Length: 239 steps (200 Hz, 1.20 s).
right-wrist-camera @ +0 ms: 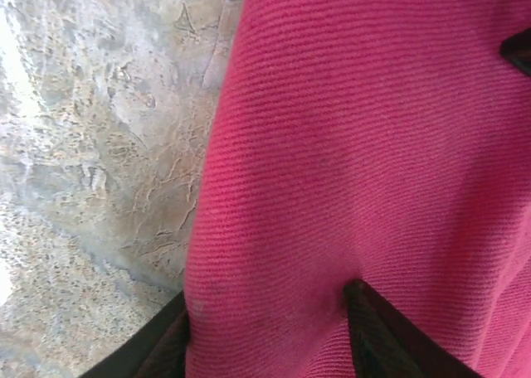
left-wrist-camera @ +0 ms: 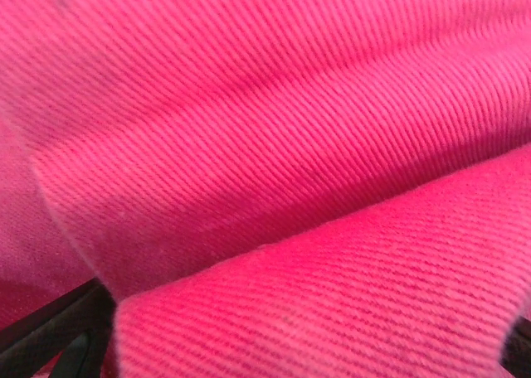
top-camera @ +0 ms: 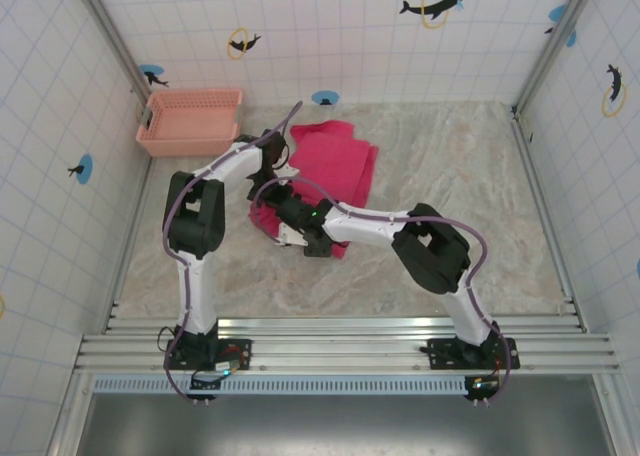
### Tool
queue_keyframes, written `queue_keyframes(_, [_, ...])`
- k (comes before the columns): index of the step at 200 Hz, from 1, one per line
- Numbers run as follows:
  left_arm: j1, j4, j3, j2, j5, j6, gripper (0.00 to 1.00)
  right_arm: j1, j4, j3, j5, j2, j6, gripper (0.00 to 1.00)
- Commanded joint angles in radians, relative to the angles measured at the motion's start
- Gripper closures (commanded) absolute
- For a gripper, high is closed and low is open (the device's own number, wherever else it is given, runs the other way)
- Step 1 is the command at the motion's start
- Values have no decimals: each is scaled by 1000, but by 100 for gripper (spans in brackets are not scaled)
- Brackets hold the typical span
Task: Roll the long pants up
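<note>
The long pants (top-camera: 335, 161) are bright magenta cloth, lying folded on the marbled table a little left of its middle, with a bunched end at the near left. My left gripper (top-camera: 268, 148) sits at their left edge. In the left wrist view it (left-wrist-camera: 307, 312) stands open, a thick fold of the pants (left-wrist-camera: 274, 129) lying between its widely spaced fingers (left-wrist-camera: 58, 328). My right gripper (top-camera: 283, 219) is on the bunched near end. In the right wrist view it (right-wrist-camera: 268, 295) is closing on a thick fold of the pants (right-wrist-camera: 357, 146), with one finger (right-wrist-camera: 373, 328) pressed into the cloth.
A pale salmon lattice basket (top-camera: 190, 116) stands at the far left corner by the tiled wall. Bare marbled table (top-camera: 450, 166) stretches to the right of the pants and in front of them. Metal rails (top-camera: 340, 341) run along the near edge.
</note>
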Motion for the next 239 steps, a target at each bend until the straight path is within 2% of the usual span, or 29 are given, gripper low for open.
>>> queue_keyframes(1, [-4,-102,-16,5,16,53,3,-44,21,51,-8,93,-9,60])
queue_keyframes(33, [-2,-115,-15,-16,50,37,3,-92,-57,124,-200,132,-15,81])
queue_keyframes(74, [-1,-237,136,-33,78,20,2,-140,-162,174,-479,110,-9,92])
queue_keyframes(88, [-1,-286,195,-37,39,13,2,-149,-217,190,-573,96,-3,94])
queue_keyframes(95, [1,-298,212,-48,7,5,2,-158,-238,191,-659,88,5,94])
queue_keyframes(140, [49,-309,223,-137,-185,-106,3,-206,-334,187,-1080,32,105,95])
queue_keyframes(163, [51,-314,217,-158,-196,-97,2,-221,-378,213,-1296,17,179,95])
queue_keyframes(183, [49,-313,187,-180,-191,-97,3,-252,-413,240,-1540,51,262,94])
queue_keyframes(209, [48,-280,117,-224,-188,-102,2,-296,-463,237,-1660,65,256,92])
queue_keyframes(239, [49,-269,68,-248,-175,-108,2,-381,-467,240,-1675,77,251,92])
